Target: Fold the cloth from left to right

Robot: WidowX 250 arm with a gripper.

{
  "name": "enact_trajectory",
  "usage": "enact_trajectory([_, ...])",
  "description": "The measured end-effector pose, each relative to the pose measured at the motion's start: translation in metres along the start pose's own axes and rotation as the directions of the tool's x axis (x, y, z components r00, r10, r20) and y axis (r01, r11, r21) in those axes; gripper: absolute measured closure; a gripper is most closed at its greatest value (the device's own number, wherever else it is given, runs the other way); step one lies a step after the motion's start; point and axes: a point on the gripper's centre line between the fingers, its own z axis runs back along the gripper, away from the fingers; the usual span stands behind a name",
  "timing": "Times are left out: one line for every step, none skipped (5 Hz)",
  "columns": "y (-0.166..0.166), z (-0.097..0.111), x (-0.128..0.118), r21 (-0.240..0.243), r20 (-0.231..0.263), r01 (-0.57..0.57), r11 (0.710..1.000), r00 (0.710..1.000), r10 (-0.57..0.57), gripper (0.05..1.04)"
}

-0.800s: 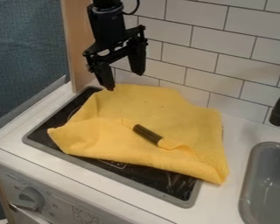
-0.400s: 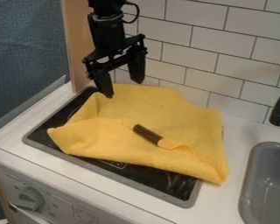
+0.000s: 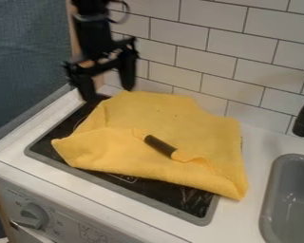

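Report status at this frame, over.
Gripper open, empty, above stovetop's back-left corner. Yellow cloth spread rumpled over stovetop, not folded in half. Dark-handled object lying in cloth's middle, possibly in the way.

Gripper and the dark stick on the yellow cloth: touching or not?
Apart. In the camera view, a stretch of yellow cloth shows between the gripper and the dark stick.

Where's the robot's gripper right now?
The gripper is at the upper left of the camera view, near the back-left corner of the yellow cloth.
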Motion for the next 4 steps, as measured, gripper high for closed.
enact_trajectory([0.038,0.013,-0.003,0.015,0.002,0.032,0.999,0.999,-0.032,0.085])
enact_trajectory([0.065,0.009,-0.002,0.056,-0.001,0.06,0.997,0.998,-0.06,0.084])
enact_trajectory([0.079,0.002,0.002,0.1,0.021,0.092,0.991,0.995,-0.095,0.085])
enact_trajectory([0.083,-0.005,0.003,0.112,0.035,0.108,0.988,0.993,-0.113,0.085])
